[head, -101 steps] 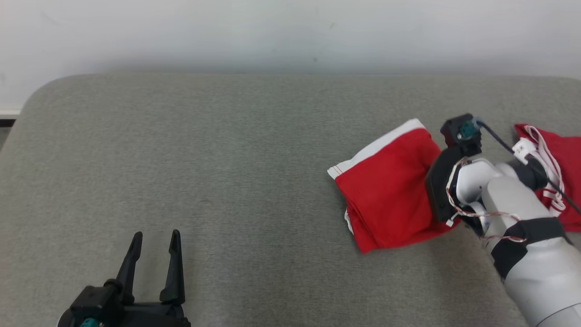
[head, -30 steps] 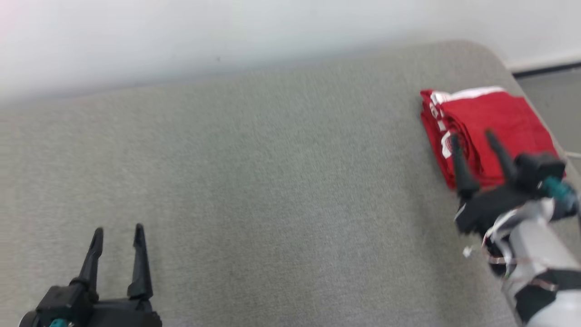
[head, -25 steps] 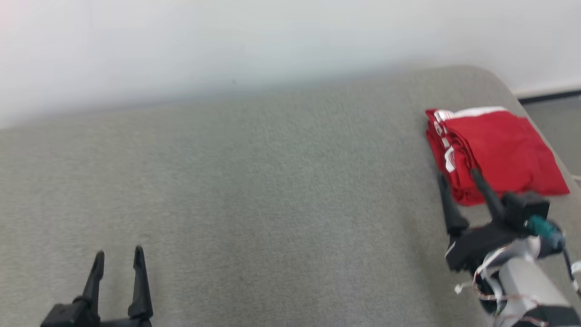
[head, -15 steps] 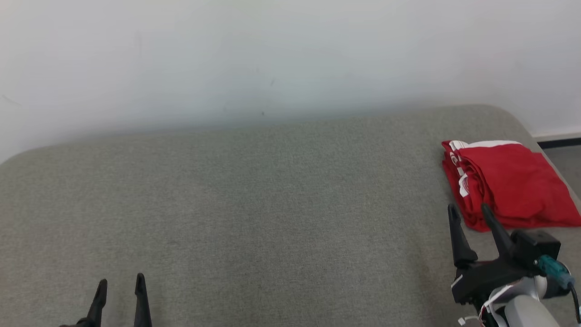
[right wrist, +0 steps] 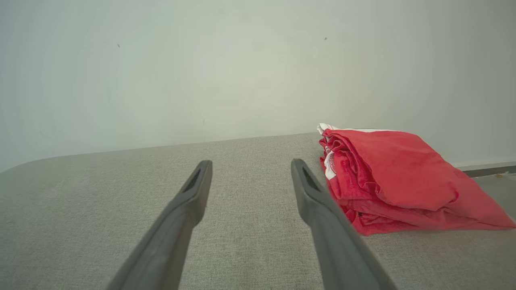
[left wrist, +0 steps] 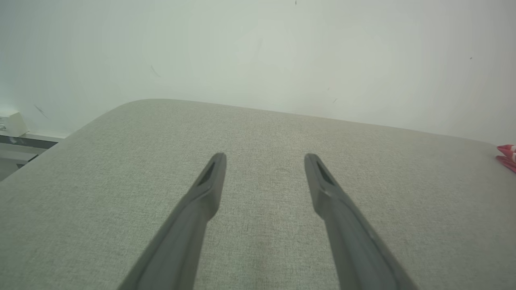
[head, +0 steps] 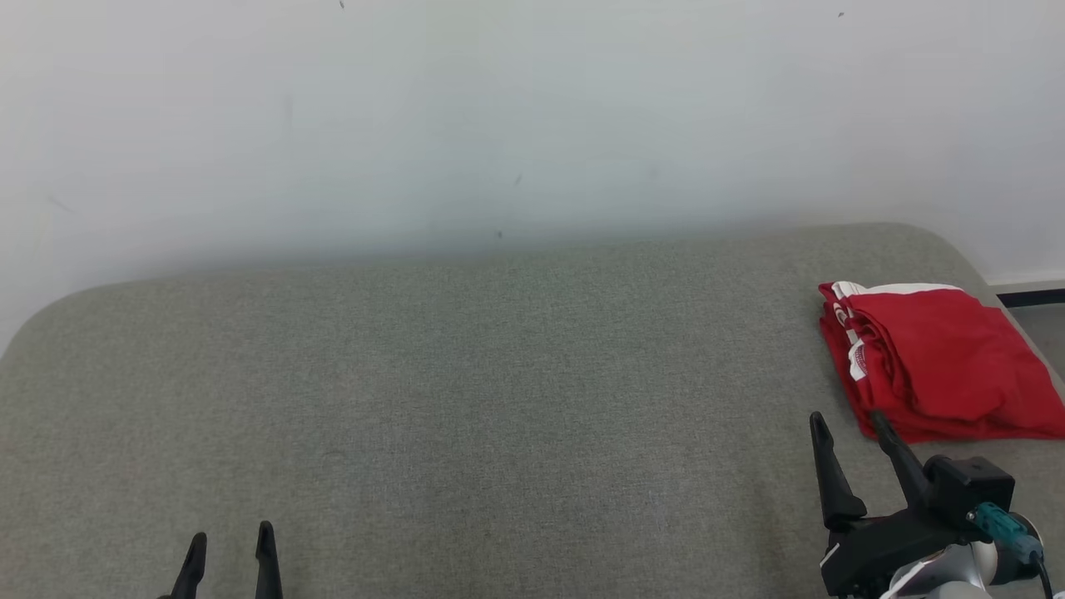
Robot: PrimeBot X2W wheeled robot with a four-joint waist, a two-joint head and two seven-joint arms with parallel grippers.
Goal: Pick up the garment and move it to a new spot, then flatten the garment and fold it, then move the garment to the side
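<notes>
Got the left gripper [head: 231,553] poking up at the near-left edge in the head view, fingers spread wide, nothing between them. Same deal with the right gripper [head: 847,420] at the near right: parted, empty, tips aimed up toward the near corner of the folded red garment [head: 940,358]. Close to it, but apart as far as can be told. Checked the right wrist view too, and that puts the pile just off to the right of the right-hand finger, not between the two.

Found the garment on the far-right part of the grey padded tabletop [head: 499,374], tucked near the rounded corner and hugging the right edge, white trim along the back, loose layered folds facing left. Looks folded and parked at the side already, so probably the tail end of the job.

Biggest worry from here: catching that near corner with the right-hand finger on any move forward or sideways. Soft cloth, loose layers, so a small snag could drag the stack open and undo the fold. Second worry: a nudge to the right, with so little pad left on that side, could tip it over the edge toward the floor [head: 1050,326].

Further back, just a plain white wall [head: 499,125] with a few specks, plus a dark baseboard strip [head: 1032,295] past the right corner. Nothing standing in the way except the right gripper's own closeness to the pile
</notes>
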